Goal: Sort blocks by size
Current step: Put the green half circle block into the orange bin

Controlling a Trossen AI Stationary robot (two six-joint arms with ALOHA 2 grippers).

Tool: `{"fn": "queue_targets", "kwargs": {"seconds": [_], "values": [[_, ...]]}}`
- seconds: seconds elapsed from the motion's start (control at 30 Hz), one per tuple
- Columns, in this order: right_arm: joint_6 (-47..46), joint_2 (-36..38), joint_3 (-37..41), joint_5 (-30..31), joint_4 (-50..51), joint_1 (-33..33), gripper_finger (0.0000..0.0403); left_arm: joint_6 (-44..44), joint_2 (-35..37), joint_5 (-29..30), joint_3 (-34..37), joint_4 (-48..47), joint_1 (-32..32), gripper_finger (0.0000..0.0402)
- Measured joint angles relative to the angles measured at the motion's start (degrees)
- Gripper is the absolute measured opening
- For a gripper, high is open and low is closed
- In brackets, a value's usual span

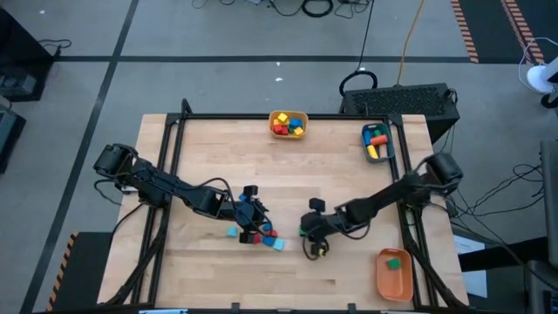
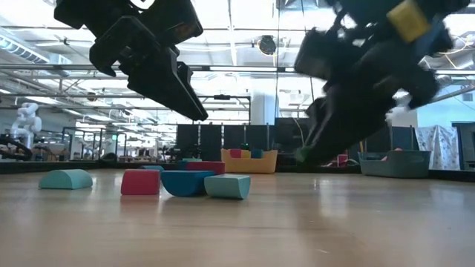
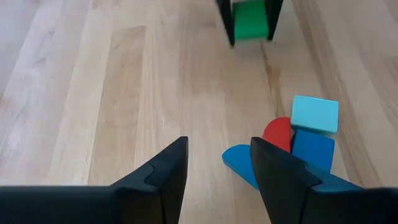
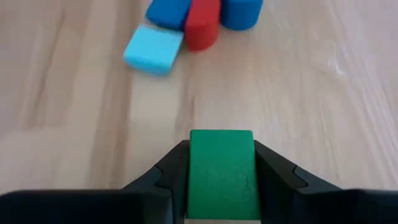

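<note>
The wooden desk [image 1: 218, 270] carries a small cluster of blocks [image 1: 261, 235] near its middle. From above, the right gripper [image 4: 222, 171] hides its load; its wrist view shows it clamped on a green block [image 4: 222, 174]. The left gripper [image 3: 217, 168] stands open above the cluster. Farther back, bins [image 1: 289, 124] partly hide their blocks.

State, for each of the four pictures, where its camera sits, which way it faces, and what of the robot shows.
High: overhead, facing down; both arms.
Low: at tabletop height, facing level; both arms hang in.
Left wrist: looks past the open left claw at the blocks.
Right wrist: right claw shut on the green block.
Both wrist views share the green block.
</note>
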State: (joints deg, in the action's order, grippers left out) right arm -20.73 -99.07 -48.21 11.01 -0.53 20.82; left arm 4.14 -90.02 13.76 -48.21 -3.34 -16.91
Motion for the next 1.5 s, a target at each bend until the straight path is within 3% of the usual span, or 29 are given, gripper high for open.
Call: {"fn": "queue_targets", "kwargs": {"seconds": [0.57,0.77,1.1,1.5], "values": [[-10.1,14.2,-0.1,0.9,18.4,9.9,0.0125,0.0,0.0,0.0,0.0,3.0,0.0,0.0176],[-18.8,14.6,-0.1,-0.4,24.7,14.1,0.0122,0.0,0.0,0.0,0.0,2.9,0.0,0.0176],[-29.6,14.6,-0.1,-5.4,25.7,20.3,0.0122,-0.1,0.0,0.1,0.0,2.8,0.0,0.0176],[-33.0,14.6,-7.8,-6.8,29.6,25.1,0.0122,-0.1,0.0,0.3,0.0,2.8,0.1,0.0176]]}}
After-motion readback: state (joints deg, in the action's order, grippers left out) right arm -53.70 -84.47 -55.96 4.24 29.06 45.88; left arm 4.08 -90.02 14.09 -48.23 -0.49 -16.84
